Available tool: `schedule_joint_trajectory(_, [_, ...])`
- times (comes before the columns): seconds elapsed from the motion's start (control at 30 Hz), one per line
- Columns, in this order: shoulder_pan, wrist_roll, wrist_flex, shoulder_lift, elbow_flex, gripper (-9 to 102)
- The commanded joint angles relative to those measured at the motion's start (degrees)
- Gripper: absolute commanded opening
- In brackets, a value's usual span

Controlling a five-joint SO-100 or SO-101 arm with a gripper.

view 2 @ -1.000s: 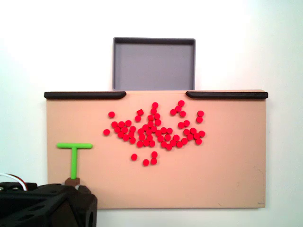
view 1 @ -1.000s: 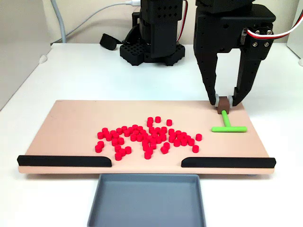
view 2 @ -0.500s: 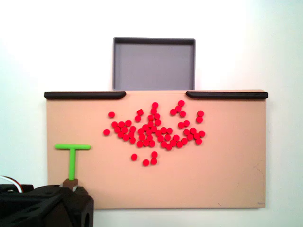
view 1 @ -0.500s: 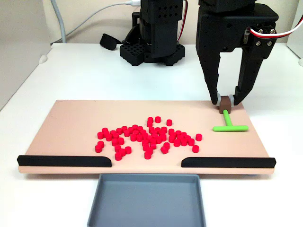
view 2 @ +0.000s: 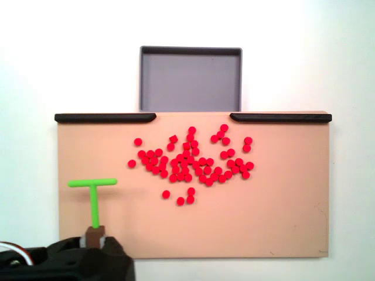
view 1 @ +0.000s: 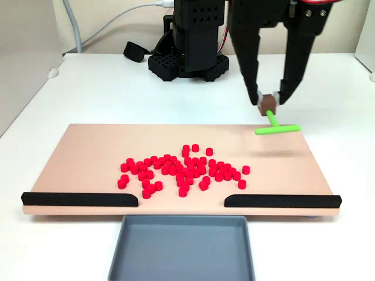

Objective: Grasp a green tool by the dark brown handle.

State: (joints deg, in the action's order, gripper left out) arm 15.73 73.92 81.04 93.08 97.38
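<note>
A: Going near to far in the front fixed view, what lies where?

B: Nearest is the shallow grey plastic tray [view 1: 181, 246], then two long black strips [view 1: 80, 199] along the near edge of the flat peach-coloured board [view 1: 88, 158], then the scatter of small red cylinders [view 1: 184, 170] mid-board. Past those, at the far right, hangs the bright green T-shaped tool of thin rods [view 1: 274, 124].

A: And the black two-finger gripper [view 1: 269, 101]?

B: Its jaws are pinched onto the small dark brown cube handle [view 1: 267, 103]. The tool looks clear of the board, with a faint shadow beneath.

A: Which way does it run from the claw?

B: The stem slopes down and toward the near side, with the crossbar lowest. In the top-down fixed view the handle [view 2: 94, 235] sits at the gripper [view 2: 94, 237] and the tool [view 2: 94, 196] points toward the tray [view 2: 190, 52].
</note>
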Motion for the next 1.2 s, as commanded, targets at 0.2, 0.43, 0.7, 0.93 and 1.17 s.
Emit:
schedule_joint_trajectory(0.2, [-14.9, 16.7, 5.9, 7.6, -3.2, 0])
schedule_joint_trajectory(0.43, [-22.3, 23.1, 5.6, 7.6, -3.3, 0])
schedule_joint_trajectory(0.7, [-23.0, 21.5, 5.4, 5.3, -3.3, 0])
schedule_joint_trajectory(0.93, [-22.7, 17.2, 5.8, 6.3, -2.5, 0])
schedule_joint_trajectory(1.17, [-20.4, 16.7, 5.9, 6.8, -2.2, 0])
